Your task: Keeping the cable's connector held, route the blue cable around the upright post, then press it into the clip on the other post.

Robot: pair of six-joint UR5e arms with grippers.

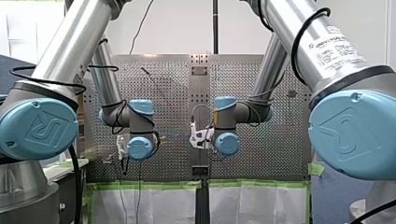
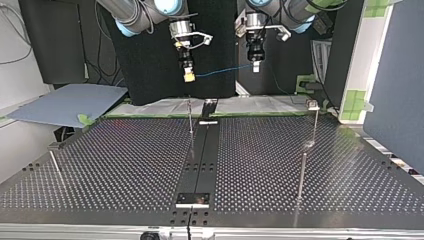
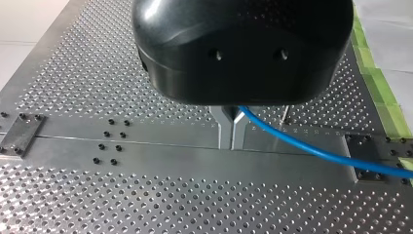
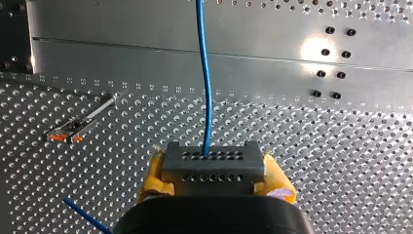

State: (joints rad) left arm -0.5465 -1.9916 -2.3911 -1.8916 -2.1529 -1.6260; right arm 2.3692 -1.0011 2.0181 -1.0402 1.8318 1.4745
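Note:
In the top view both grippers hang high above the perforated table (image 2: 125, 165). My right gripper (image 2: 189, 76), with yellow pads (image 4: 155, 171), is shut on the grey connector (image 4: 213, 168). The blue cable (image 2: 222, 71) runs from it across to my left gripper (image 2: 255, 67). In the left wrist view my left gripper (image 3: 232, 144) has its metal fingers pressed together on the blue cable (image 3: 302, 146), which trails off to one side. A thin upright post (image 2: 190, 117) stands below the right gripper. Another post (image 2: 316, 122) at the top view's right carries a clip (image 2: 313, 104).
A dark centre rail (image 2: 202, 160) runs along the table's middle. More thin posts stand at the top view's right (image 2: 302, 170) and left (image 2: 55, 162). Ahead of the right gripper and off to one side is a post top with orange marks (image 4: 73, 130). Green tape (image 2: 357, 100) marks the far edge.

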